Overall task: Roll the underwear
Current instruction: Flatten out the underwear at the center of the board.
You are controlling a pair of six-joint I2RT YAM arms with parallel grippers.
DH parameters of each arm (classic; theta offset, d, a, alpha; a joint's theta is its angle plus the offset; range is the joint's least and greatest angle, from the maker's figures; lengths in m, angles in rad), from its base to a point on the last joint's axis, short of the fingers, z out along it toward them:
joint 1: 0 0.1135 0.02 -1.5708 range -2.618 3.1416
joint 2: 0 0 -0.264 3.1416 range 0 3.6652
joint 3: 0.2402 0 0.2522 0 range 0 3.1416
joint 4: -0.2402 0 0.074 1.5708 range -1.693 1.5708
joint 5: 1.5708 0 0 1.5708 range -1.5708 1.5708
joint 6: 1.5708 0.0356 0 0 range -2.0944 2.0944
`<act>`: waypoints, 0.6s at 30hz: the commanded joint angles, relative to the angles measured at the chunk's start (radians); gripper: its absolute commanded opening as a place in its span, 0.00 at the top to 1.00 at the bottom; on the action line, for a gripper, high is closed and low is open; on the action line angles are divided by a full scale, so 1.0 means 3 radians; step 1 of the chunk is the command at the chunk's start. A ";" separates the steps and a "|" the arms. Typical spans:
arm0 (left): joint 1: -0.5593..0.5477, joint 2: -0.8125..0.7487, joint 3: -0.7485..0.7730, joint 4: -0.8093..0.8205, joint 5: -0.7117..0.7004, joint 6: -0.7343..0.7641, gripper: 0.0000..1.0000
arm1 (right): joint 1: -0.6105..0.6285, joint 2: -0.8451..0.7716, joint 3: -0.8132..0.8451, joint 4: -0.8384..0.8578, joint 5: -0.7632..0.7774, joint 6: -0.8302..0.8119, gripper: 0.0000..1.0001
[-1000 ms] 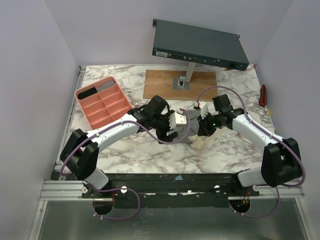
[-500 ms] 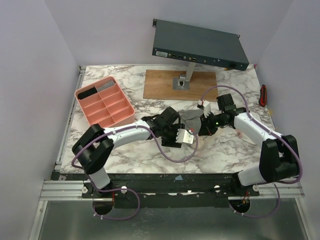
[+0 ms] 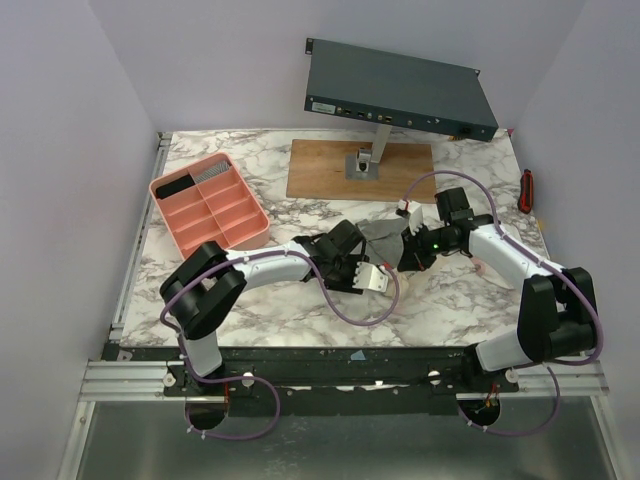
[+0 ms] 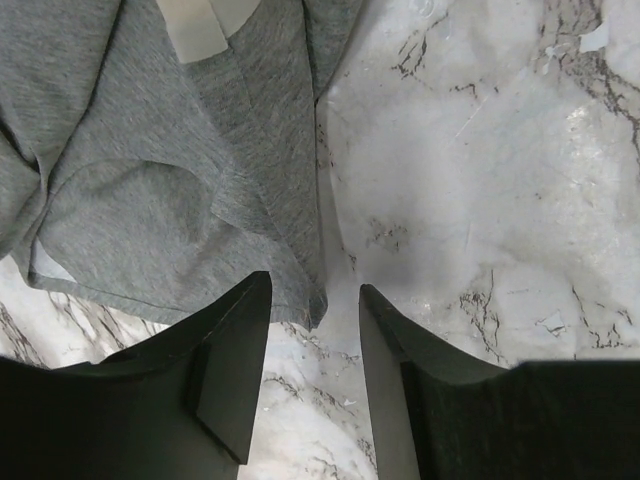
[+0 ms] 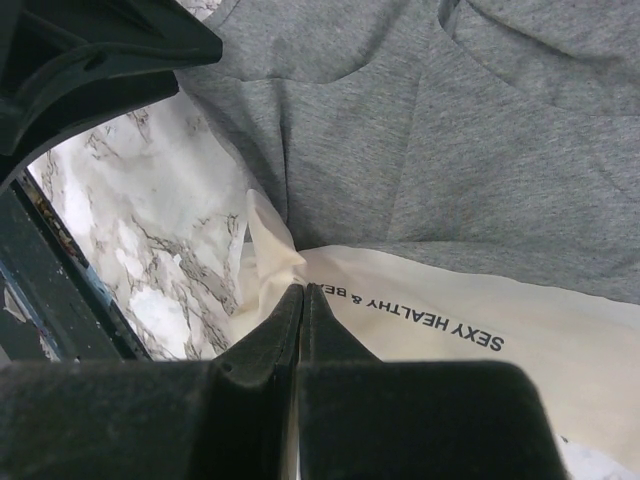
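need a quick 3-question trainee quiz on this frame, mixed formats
1. True or false: the right jaws are shut on the underwear's white waistband.
2. The left jaws are: A) open, the underwear's edge between them; B) shut on the fabric; C) out of view.
3. Fill in: in the top view, the pink tray sits to the ____ of the wooden board.
Key: 1 true; 2 A; 3 left.

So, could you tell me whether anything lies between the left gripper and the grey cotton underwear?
Nothing visible does: the open left gripper sits at the hem of the grey cotton underwear, on the marble tabletop.
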 commanded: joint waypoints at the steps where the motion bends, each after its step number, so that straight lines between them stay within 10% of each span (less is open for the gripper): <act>1: -0.0028 0.0095 0.0057 0.0098 -0.0175 0.0002 0.59 | -0.0032 -0.0006 0.0000 -0.0043 -0.0109 -0.0043 0.99; 11: -0.0015 0.0124 0.0036 0.0187 -0.0389 -0.0120 1.00 | -0.0036 -0.0076 0.0079 -0.0159 -0.0201 -0.0052 0.99; 18: 0.0110 -0.0113 0.0436 -0.0395 -0.0259 -0.0490 1.00 | -0.0032 -0.0189 0.0382 -0.0489 -0.0326 -0.0183 0.99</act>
